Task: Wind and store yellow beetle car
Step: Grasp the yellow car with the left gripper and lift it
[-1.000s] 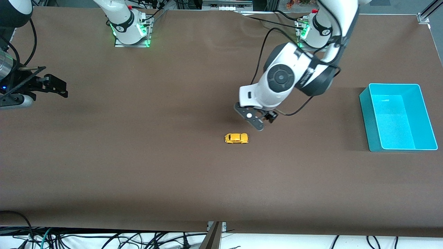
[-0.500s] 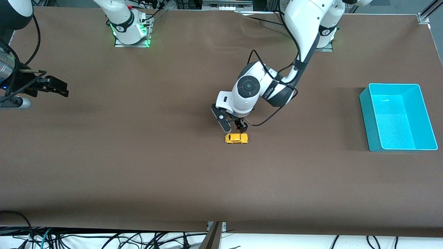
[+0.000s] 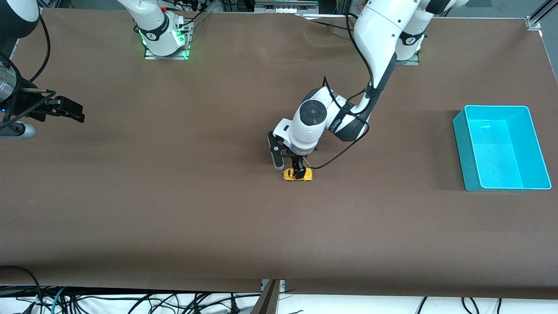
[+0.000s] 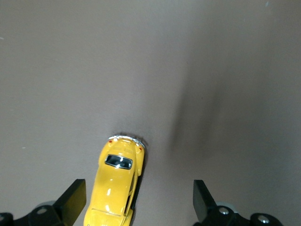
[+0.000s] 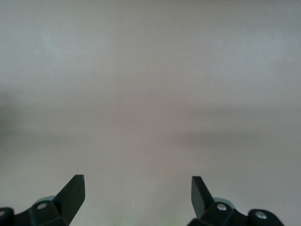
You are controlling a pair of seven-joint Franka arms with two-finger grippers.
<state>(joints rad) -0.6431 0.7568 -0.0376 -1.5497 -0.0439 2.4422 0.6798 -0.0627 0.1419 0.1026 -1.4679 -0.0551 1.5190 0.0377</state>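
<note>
The yellow beetle car (image 3: 307, 175) stands on its wheels near the middle of the brown table. My left gripper (image 3: 289, 168) is low over it, open. In the left wrist view the car (image 4: 115, 181) lies between the two fingertips (image 4: 75, 195), close to one and with a wide gap to the other, touching neither. My left gripper (image 4: 138, 192) holds nothing. My right gripper (image 3: 77, 112) waits open over the right arm's end of the table. The right wrist view shows only bare table between my right gripper's (image 5: 137, 187) fingers.
A teal bin (image 3: 464, 152) stands open at the left arm's end of the table, its inside bare. Cables hang under the table's edge nearest the front camera.
My left arm has swung down and toward the front camera, bringing its open gripper from beside the car to straddle it. The car has not moved. The right arm has barely moved.
</note>
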